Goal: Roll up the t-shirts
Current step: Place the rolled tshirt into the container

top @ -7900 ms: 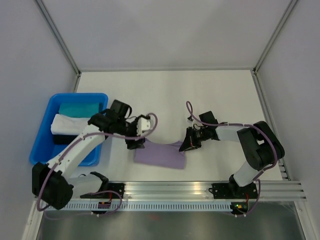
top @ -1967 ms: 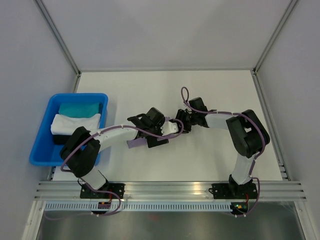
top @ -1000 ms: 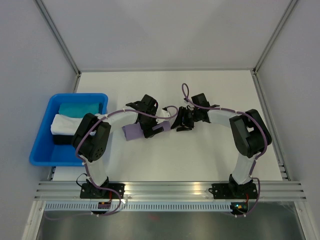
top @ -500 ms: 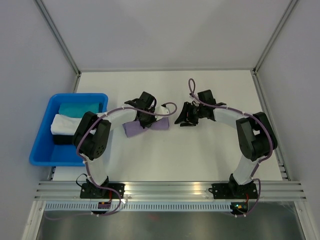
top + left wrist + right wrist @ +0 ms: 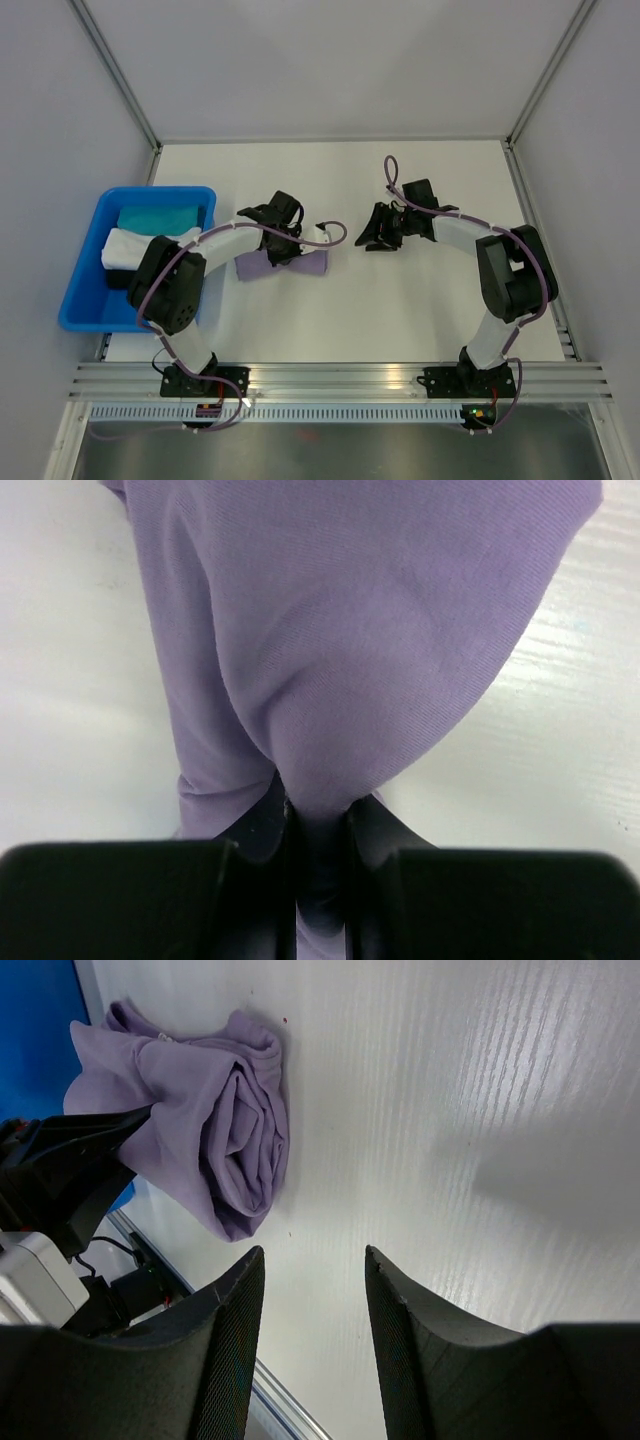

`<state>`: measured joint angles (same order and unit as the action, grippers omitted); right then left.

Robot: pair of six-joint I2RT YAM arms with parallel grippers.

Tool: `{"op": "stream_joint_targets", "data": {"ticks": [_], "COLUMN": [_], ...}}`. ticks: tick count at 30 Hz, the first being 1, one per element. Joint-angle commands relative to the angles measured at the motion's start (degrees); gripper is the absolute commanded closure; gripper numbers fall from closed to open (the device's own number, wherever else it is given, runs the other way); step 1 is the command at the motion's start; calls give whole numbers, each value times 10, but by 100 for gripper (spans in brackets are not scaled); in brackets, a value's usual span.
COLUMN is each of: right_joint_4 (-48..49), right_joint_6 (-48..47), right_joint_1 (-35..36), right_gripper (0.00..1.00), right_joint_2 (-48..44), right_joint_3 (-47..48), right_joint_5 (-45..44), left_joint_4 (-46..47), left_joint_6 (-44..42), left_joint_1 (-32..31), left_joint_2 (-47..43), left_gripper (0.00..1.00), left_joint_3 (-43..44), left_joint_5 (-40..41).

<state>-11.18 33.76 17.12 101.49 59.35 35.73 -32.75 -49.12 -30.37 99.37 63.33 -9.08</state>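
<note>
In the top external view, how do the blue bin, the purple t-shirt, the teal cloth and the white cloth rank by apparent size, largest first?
1. blue bin: clearly the largest.
2 to 4. purple t-shirt, teal cloth, white cloth: what shows of each looks about alike, so I do not rank them.

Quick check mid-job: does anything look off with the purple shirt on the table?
The light-purple thin-fabric t-shirt is a loose, uneven bundle. Its coiled end shows slack layers and its far end is crumpled. The left gripper pinches a fold of it. The right gripper is open, clear of it.
</note>
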Motion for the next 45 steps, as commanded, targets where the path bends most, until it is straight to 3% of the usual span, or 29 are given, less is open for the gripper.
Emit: {"op": "stream_joint_targets", "data": {"ticks": [1, 5, 13, 30, 38, 40, 45], "right_joint_4": [12, 13, 17, 22, 33, 29, 95], "right_joint_6": [-7, -7, -2, 0, -6, -49, -395], "right_joint_1": [-3, -3, -4, -4, 1, 12, 141], "right_gripper": [49, 49, 49, 50, 48, 47, 40], "right_joint_2": [-22, -23, -17, -14, -21, -39, -209], "right_joint_3": [-1, 2, 8, -1, -7, 1, -78], "right_joint_5": [3, 2, 11, 11, 13, 0, -90], "left_joint_4": [-37, -88, -113, -120, -171, -180, -220], "left_joint_6": [-48, -47, -51, -101, -42, -27, -37], "left_joint_1": [7, 22, 47, 51, 51, 51, 52], "left_joint_2": [-41, -48, -44, -45, -14, -8, 6], "left_gripper": [98, 98, 98, 98, 98, 98, 98], "left_joint_3": [-1, 38, 103, 143, 116, 116, 110], "left_joint_5": [-1, -46, -52, -37, -114, -138, -178]}}
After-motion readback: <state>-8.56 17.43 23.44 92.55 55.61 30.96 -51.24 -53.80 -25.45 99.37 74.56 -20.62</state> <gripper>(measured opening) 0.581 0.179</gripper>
